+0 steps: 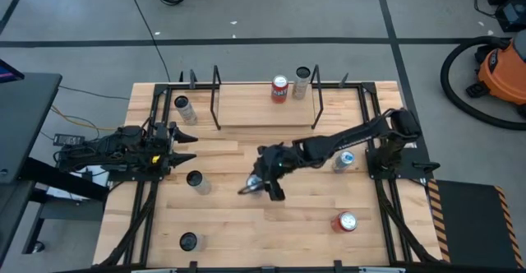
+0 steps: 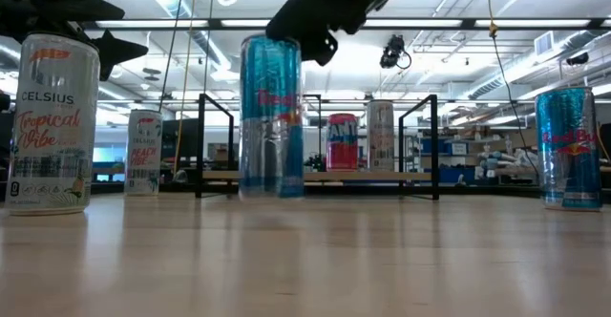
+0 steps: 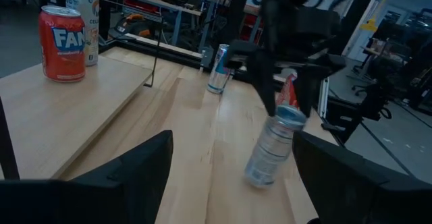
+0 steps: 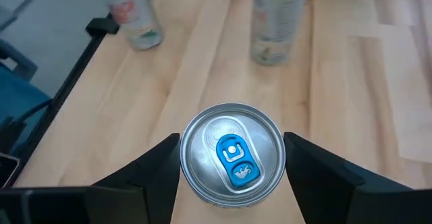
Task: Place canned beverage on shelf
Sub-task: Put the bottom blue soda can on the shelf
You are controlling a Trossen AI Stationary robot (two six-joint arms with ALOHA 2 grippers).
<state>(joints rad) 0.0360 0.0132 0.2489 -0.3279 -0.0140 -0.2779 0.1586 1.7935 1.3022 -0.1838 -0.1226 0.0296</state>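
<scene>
While the right gripper grips a slim blue can by its upper part, its 2 fingers pressing the can's sides, the can hangs tilted just above the middle of the table. At the table's far edge the shelf carries 2 cans, a red can and a pale can. Parked at the left side, the left gripper has its fingers apart and empty.
</scene>
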